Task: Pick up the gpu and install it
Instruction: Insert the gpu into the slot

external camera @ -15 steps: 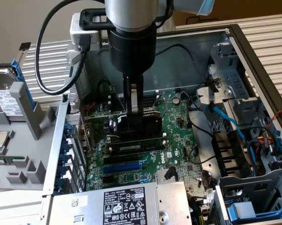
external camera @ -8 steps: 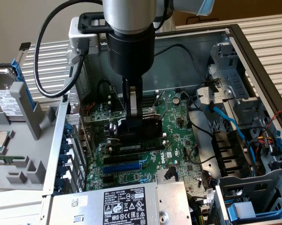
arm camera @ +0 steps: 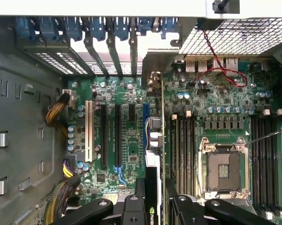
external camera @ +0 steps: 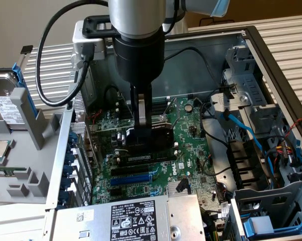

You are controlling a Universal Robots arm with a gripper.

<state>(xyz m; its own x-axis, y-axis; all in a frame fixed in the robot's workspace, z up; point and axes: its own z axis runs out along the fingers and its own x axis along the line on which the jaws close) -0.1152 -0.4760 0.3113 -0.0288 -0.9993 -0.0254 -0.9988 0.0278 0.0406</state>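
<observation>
My claw (external camera: 142,131) is clamping the black-shrouded green gpu card (external camera: 158,140), holding it edge-down. This is aiming its connector at the large green motherboard's (external camera: 191,150) long slots.

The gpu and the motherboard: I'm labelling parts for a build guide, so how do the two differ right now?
The gpu stands on edge, clamped in the gripper; the motherboard lies flat in the case. The gpu is small; the motherboard is far larger. The gpu shows a black shroud; the motherboard shows bare green board with slots. Both are inside the open case.
</observation>
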